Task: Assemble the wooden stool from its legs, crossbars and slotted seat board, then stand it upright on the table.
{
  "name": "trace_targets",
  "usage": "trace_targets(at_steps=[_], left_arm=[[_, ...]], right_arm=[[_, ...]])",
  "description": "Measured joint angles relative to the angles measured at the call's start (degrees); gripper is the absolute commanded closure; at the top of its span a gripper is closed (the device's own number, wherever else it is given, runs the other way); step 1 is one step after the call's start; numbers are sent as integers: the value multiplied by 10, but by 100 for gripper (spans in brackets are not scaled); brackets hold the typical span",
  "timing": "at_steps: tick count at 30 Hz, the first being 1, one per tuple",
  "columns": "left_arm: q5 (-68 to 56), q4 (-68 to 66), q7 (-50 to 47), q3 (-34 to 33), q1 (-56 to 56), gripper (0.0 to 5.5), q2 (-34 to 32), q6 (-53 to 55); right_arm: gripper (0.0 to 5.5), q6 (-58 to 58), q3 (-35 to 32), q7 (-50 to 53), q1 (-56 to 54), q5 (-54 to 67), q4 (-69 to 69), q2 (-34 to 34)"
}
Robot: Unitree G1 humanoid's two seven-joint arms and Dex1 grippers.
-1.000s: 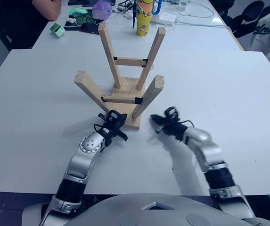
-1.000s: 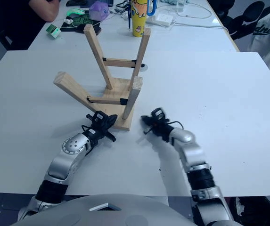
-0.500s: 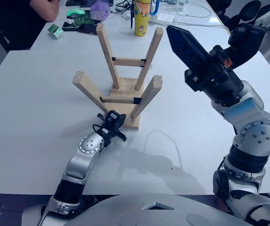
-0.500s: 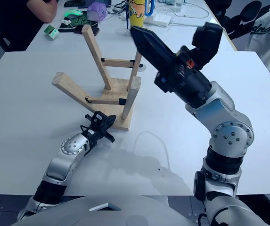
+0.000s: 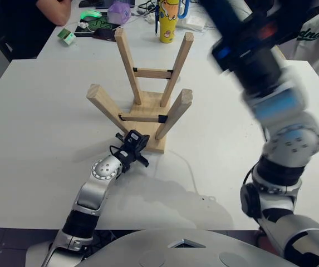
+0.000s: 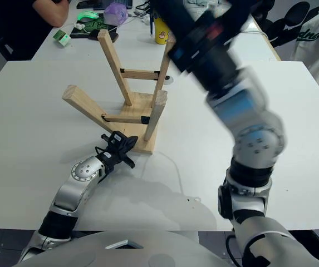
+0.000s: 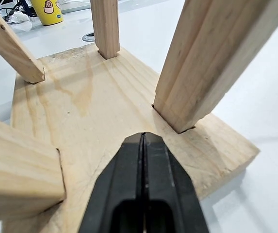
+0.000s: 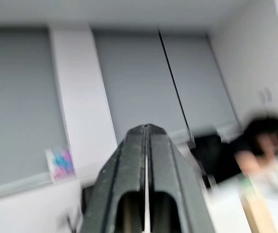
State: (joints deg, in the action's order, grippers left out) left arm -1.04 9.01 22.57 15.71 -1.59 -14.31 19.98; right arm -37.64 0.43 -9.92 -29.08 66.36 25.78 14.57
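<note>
The wooden stool (image 5: 150, 103) rests upside down on the white table (image 5: 42, 117), seat board (image 7: 90, 104) flat and all its legs pointing up and splaying outward. Black-tipped crossbars (image 5: 153, 73) join the legs in pairs. My left gripper (image 5: 139, 142) lies low on the table at the seat board's near corner. Its fingers are shut, tips (image 7: 142, 139) over the board's edge close to the near leg (image 7: 211, 63), with nothing held. My right arm (image 5: 268, 78) is raised high over the table's right side. Its shut gripper (image 8: 146, 128) points up toward the room's wall.
A second table behind carries a yellow cup (image 5: 169, 23), a purple object (image 5: 120, 11), green items (image 5: 67, 35) and cables. A person's arm (image 5: 56, 8) rests at its far left. Bare tabletop spreads to the left and right of the stool.
My right arm lifted off the table beside the stool and swung high, its gripper passing out of the top of the head views. The left arm and the stool stayed put.
</note>
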Motion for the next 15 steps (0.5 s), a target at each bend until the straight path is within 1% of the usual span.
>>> trace_targets(at_steps=[2,5,6,9,11,13,15], left_arm=[[0,-8,-1,-4,4,549,-1,-1],[1,-24,-1,-3,13,549,-2,4],[1,-27,-1,-2,14,549,-2,7],[1,-31,-2,-1,15,549,-2,8],[1,-31,-2,1,15,549,-1,8],[0,-30,-1,1,16,549,0,5],[0,-29,-2,0,15,549,1,2]], right_arm=[[550,19,69,-1,19,-80,-20,0],[550,57,103,-13,20,-154,-33,-4],[550,66,103,-16,20,-168,-42,-10],[550,90,89,-40,21,-181,-67,-28],[550,95,64,-53,22,-167,-73,-37],[550,96,33,-67,19,-126,-60,-48],[550,98,-10,-65,-12,-50,-37,-56]])
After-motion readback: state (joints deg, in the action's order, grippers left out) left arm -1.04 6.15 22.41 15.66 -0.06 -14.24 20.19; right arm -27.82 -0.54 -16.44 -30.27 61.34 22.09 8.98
